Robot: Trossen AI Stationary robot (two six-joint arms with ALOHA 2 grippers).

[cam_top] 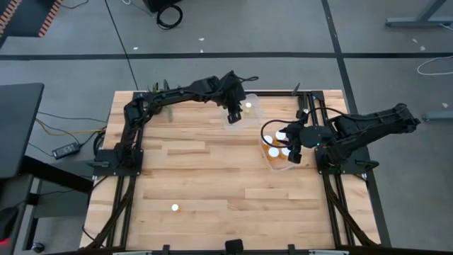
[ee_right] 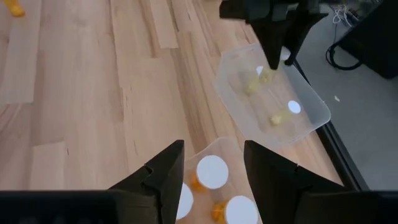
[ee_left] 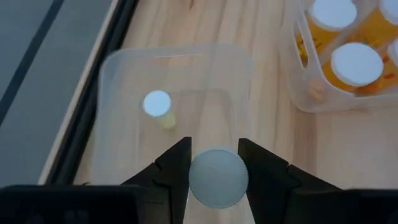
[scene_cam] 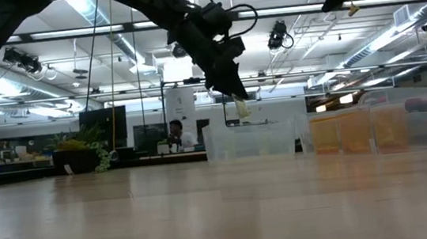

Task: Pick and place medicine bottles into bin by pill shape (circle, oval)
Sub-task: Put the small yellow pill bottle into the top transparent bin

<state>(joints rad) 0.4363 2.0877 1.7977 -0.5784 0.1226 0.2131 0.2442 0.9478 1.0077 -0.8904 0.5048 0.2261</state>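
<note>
My left gripper (cam_top: pixel 234 115) is shut on a small medicine bottle with a white cap (ee_left: pixel 217 177). It hangs over a clear bin (cam_top: pixel 245 106) at the table's far middle. Two bottles stand inside that bin. My right gripper (ee_right: pixel 213 163) is open and empty, high above a second clear bin (cam_top: pixel 277 150) at the right. That bin holds several amber bottles with white caps (ee_right: pixel 212 172). One more bottle (cam_top: pixel 175 207) stands alone on the table near the front left. My left gripper pinches the bottle at its white cap (ee_left: pixel 217 163), one finger on each of two opposite sides. The fingers point down from above. The bottle's pale body (scene_cam: pixel 242 108) hangs below the fingertips, about upright and clear above the bin.
The two clear bins stand close together near the table's far middle. My left arm also shows in the right wrist view (ee_right: pixel 273 31), above the far bin. Bare wooden table (cam_top: pixel 212 177) takes up the middle and the near side.
</note>
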